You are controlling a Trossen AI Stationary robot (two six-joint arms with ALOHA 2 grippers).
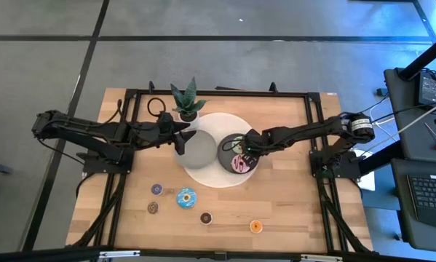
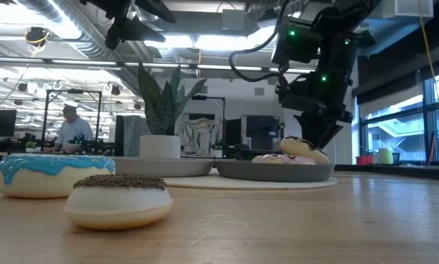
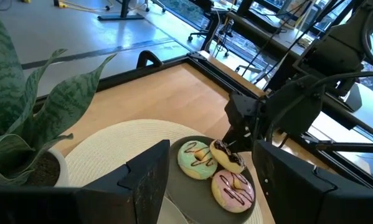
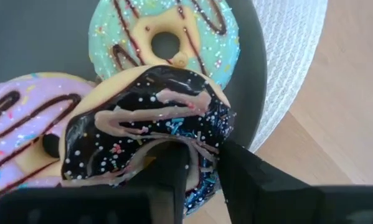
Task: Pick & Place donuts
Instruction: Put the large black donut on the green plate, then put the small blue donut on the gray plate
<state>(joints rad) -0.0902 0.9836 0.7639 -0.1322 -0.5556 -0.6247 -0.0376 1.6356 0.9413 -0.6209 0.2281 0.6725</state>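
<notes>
Dark-iced donut is pinched by right gripper jaws, tilted over the plate. Pink donut lies beneath at 9 o'clock, green donut at 12. Left gripper is parked; jaws spread

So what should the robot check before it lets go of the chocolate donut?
1. Right gripper shut on the chocolate donut: ok.
2. Donut above the dark plate: ok.
3. Landing spot free: not ok, the green donut and pink donut lie right under it.
4. Donut level: not ok, it hangs tilted.
5. Left gripper out of the way: ok, it hovers half open well clear of the dark plate.
6. Donuts waiting on the table, like the blue donut: ok.
</notes>
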